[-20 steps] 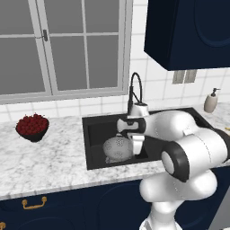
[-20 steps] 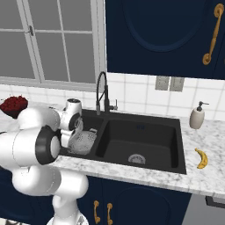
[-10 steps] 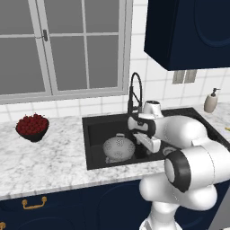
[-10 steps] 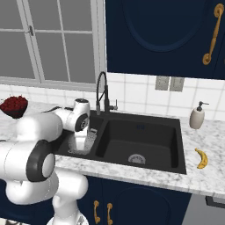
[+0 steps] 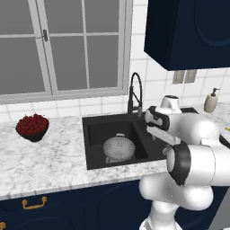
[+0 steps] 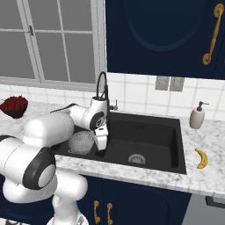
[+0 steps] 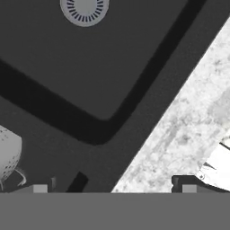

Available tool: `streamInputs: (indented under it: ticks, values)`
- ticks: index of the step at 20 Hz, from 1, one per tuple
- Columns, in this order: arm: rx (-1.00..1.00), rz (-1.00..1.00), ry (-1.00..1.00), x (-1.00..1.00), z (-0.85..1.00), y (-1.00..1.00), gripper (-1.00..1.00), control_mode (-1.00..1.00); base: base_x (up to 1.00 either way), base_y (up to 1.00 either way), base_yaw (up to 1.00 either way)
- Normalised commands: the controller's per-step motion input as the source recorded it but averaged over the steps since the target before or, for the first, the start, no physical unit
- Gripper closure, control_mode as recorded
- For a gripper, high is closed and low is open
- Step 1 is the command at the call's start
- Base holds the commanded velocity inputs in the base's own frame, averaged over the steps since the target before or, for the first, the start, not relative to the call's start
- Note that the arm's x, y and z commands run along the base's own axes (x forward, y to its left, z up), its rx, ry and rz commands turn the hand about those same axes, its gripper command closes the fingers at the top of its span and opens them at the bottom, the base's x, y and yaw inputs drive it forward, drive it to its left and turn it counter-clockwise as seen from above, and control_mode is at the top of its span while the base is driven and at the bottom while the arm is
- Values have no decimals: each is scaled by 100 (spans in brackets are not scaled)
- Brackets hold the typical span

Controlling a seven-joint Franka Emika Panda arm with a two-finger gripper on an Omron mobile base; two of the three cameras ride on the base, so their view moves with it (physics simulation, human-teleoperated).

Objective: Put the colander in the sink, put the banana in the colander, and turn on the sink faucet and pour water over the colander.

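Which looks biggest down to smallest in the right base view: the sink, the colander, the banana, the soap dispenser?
1. sink
2. colander, partly hidden by the arm
3. and 4. soap dispenser and banana: they look about alike, and the banana lies nearer the camera, so I won't rank them.

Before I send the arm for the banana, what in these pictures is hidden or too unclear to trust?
- Colander: in the right base view, the arm covers its right part.
- Banana: right base view, too small to tell which way the stem points.
- Colander: hand view, cut off by the left edge.
- Sink faucet: its handle position is too small to read.
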Motion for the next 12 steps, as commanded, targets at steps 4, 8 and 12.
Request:
streamInputs:
  ticks: [4,8,12]
  values:
    - [0,18,0,0,0,-94,-100,-100,0,0,0]
    - [0,17,0,0,1,-95,-100,-100,0,0,0]
    - [0,14,0,1,7,-87,-100,-100,0,0,0]
